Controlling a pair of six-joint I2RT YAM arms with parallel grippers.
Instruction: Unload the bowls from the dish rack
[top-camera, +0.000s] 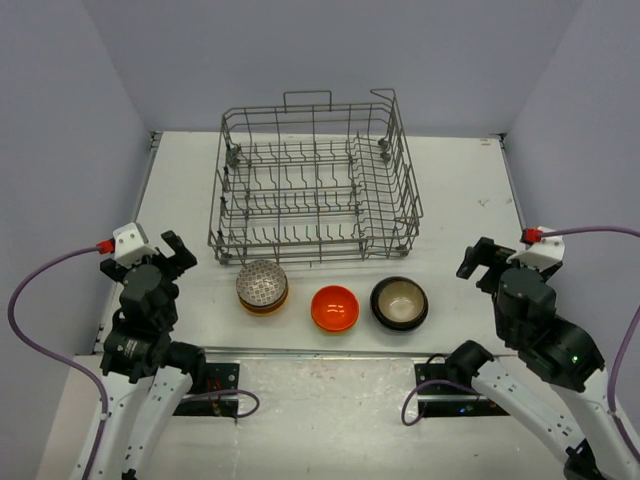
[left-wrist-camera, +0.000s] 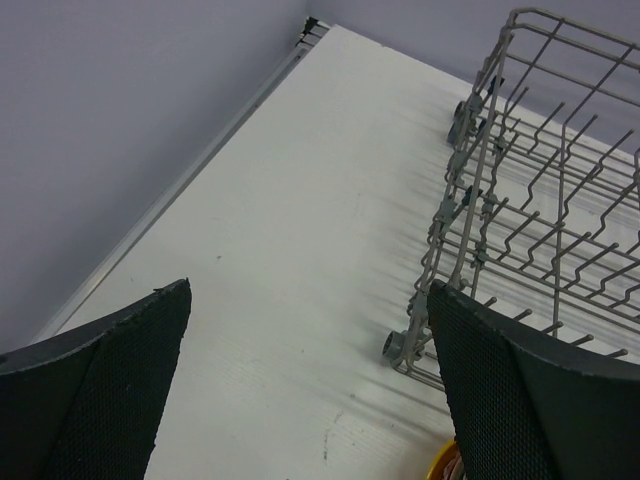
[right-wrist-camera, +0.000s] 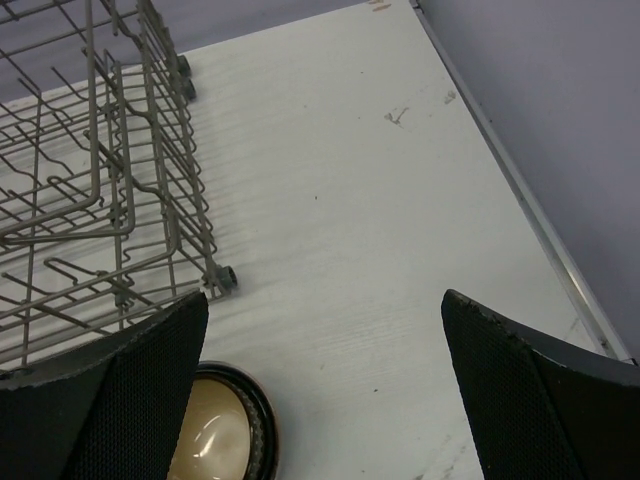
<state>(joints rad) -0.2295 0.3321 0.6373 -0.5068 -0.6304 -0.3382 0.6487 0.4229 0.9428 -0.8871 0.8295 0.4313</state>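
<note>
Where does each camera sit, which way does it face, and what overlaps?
Top external: above and behind the bases, looking down on the dish rack, bowls and both arms.
Left wrist: on the left gripper, facing the rack's left side; own open fingers show.
Right wrist: on the right gripper, facing the rack's right side and black-and-cream bowl; own fingers show.
Shared: all see the rack.

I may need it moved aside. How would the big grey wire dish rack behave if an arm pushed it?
The grey wire dish rack would probably roll rather than drag: small wheels show at its lower corners. Being open wire with nothing inside, it is likely light for its size. It looks stiff.
</note>
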